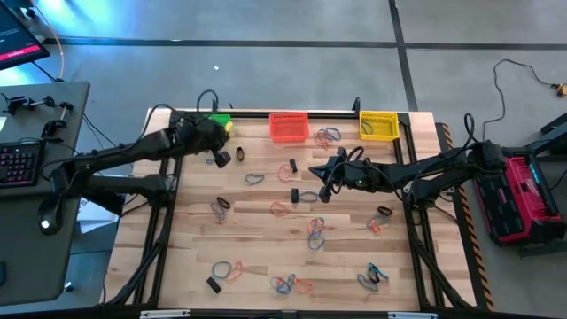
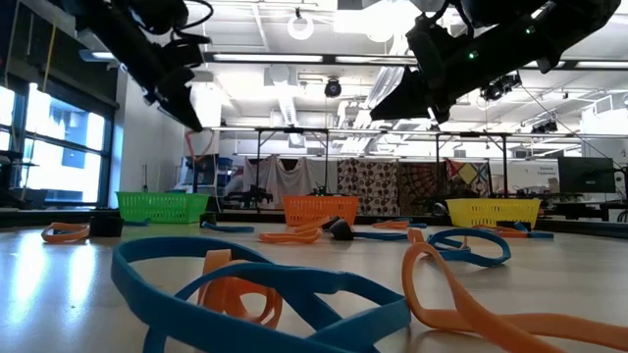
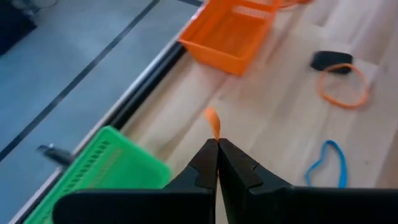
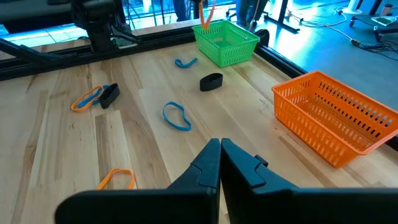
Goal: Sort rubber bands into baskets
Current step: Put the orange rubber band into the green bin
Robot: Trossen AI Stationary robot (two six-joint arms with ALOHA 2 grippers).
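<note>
**Left gripper pinching an orange band near the green basket**

The left gripper (image 3: pixel 217 144) has its two dark fingers pressed together, and a small strip of an orange rubber band (image 3: pixel 213 122) sticks out from between the tips — it is clamped on that band. In the high view this gripper (image 1: pixel 221 158) sits at the far left part of the table, just beside the green basket (image 1: pixel 218 120) and raised above the wood. In the right wrist view the same orange strip (image 4: pixel 206 14) hangs over the green basket (image 4: pixel 226 41).

The right gripper (image 4: pixel 220 144) is closed too, fingertips meeting with nothing between them. It hovers over the middle of the table (image 1: pixel 266 232) (in the high view (image 1: pixel 325 190)), short of the red-orange basket (image 1: pixel 288 127).

The three baskets stand in a row along the far edge: green at the left, red-orange in the middle, yellow basket (image 1: pixel 378 125) at the right. In the low view they show in the same order — green (image 2: pixel 162 206), orange (image 2: pixel 320 209), yellow (image 2: pixel 493 212).

Loose bands lie scattered across the wood: a blue band (image 4: pixel 176 117), a black band (image 4: pixel 211 81) near the green basket, and an orange-and-black pair (image 4: pixel 96 97) farther off. A blue loop (image 3: pixel 325 163) and an orange loop (image 3: pixel 342 85) lie beyond the left fingers.
</note>
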